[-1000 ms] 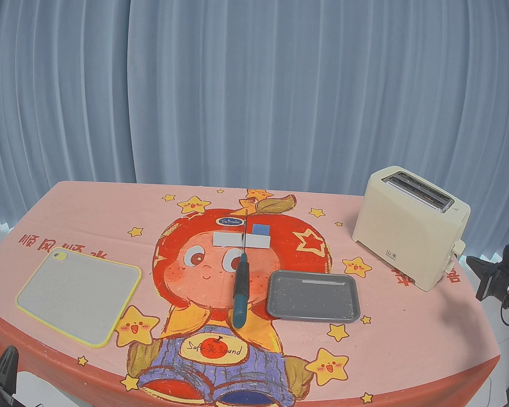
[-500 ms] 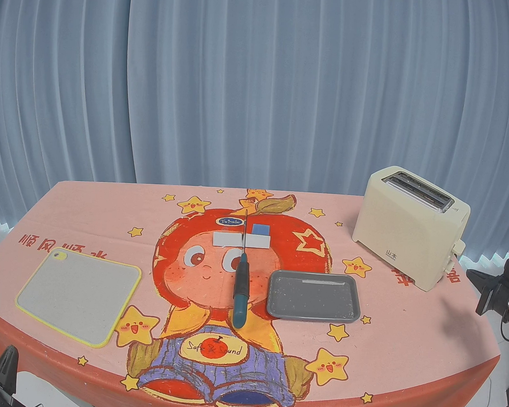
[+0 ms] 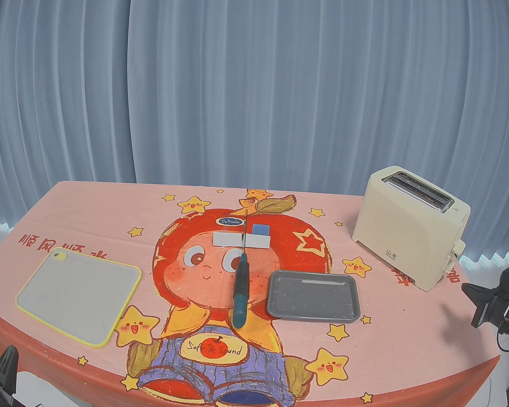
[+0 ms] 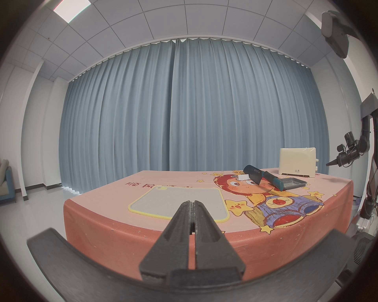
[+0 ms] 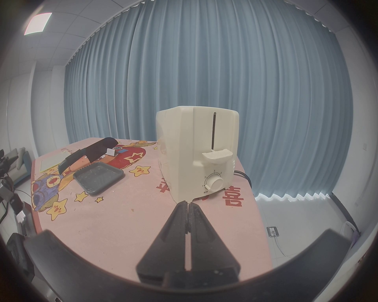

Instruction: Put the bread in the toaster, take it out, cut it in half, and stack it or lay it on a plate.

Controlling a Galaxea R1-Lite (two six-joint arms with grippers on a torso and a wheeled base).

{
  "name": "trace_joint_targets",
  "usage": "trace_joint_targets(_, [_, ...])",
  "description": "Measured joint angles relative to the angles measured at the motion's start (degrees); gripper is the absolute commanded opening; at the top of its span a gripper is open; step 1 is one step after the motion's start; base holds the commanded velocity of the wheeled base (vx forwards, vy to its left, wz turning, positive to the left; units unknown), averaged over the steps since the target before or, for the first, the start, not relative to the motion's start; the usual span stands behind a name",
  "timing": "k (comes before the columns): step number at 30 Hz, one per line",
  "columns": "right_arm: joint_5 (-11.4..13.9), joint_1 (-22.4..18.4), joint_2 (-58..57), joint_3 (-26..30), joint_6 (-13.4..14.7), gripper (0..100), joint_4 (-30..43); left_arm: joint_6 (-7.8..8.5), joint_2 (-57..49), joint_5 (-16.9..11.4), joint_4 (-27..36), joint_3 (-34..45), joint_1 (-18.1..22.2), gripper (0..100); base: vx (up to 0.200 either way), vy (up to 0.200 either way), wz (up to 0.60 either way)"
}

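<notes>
Head view showed the plate lying left of the toaster, the knife farther left. The right gripper, near the toaster, and the left gripper, well apart from it, had fingers pressed together.

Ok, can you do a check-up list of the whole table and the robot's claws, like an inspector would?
Surface: pink cartoon tablecloth, lying flat.
Job's things: cream toaster at the far right; grey tray in the middle; teal-handled knife just left of the tray; yellow-rimmed cutting board at the near left.
Clutter: white and blue blocks under the knife's blade.
Grippers: left gripper shut, off the near edge, facing the cutting board; right gripper shut, off the right edge, facing the toaster's lever side.
Cables: dark cord leaves the toaster's back.
Surroundings: blue-grey curtain along the back.
</notes>
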Motion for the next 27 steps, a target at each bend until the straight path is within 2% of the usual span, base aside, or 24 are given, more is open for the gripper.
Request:
trace_joint_targets(9, [-0.1,0.2,1.7,-1.1,0.0,0,0.0,-0.01,0.0,0.0,0.0,0.0,0.0,0,0.000,0.000,0.00])
trace_joint_targets(27, [-0.2,1.3,9.0,-8.5,0.0,0,-0.1,-0.04,0.0,0.0,0.0,0.0,0.0,0,0.000,0.000,0.00])
